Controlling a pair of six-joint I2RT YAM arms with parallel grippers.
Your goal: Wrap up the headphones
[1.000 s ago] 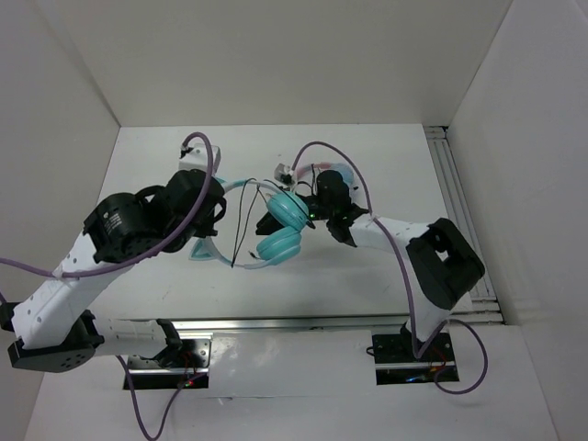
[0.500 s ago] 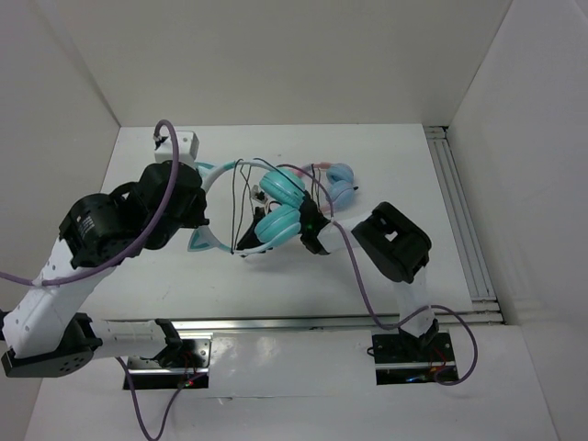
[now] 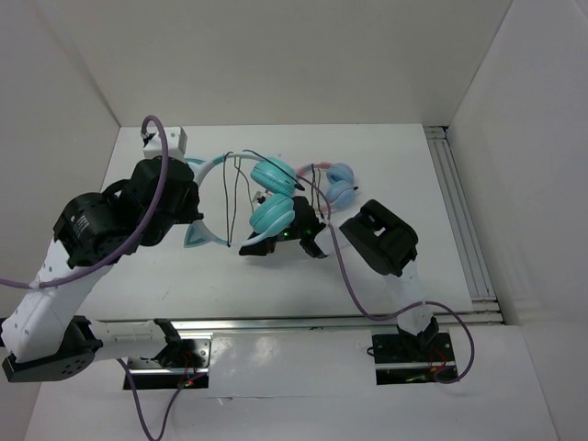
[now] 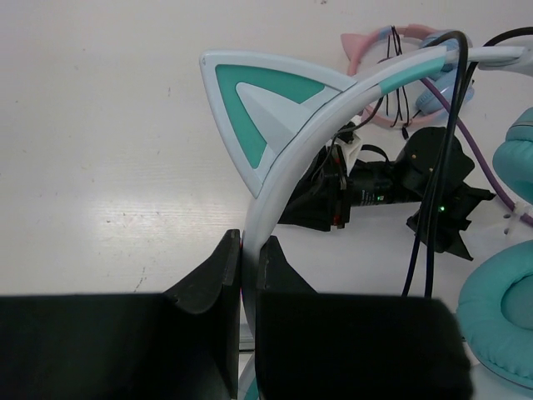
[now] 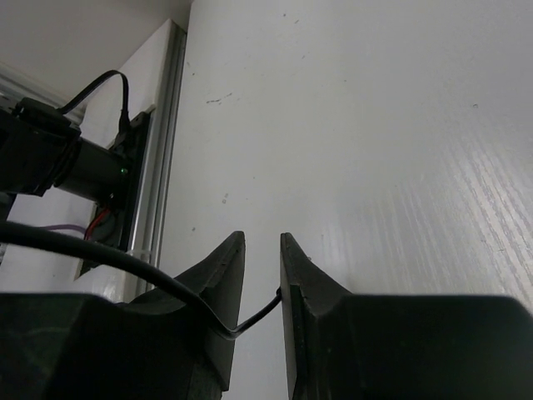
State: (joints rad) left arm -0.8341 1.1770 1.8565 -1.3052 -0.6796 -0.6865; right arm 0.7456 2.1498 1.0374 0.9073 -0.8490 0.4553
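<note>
**benchrat:** Where are the headphones point(image 3: 273, 214) sitting right now?

**yam_fan:** Middle of the worktop point(image 3: 386, 165), between the two arms. From the top view the two teal cups are side by side, and the pale headband arcs off to the left from them. The left gripper point(image 3: 202, 204) has that band. On the left wrist view the jaws point(image 4: 248, 250) are clamped tight on the band, just below one of the cat ears.

**benchrat:** And the right one?

**yam_fan:** The right gripper point(image 3: 250, 249) is low on the near side of the cups, pointing left. On its own camera the jaws point(image 5: 260, 250) are closed down to a narrow slit. The thin black cable point(image 5: 125, 262) comes in from the left, passes over one finger and runs loosely across that slit.

**benchrat:** Is the cable anywhere else?

**yam_fan:** Yep, a couple of strands hang across the open arc of the headband, seen from above point(image 3: 227, 197). On the left wrist view a doubled strand drops down from the band.

**benchrat:** Anything else on there?

**yam_fan:** The pink-banded pair point(image 3: 340, 179) is just beyond the teal cups, on the far right side of them.
</note>
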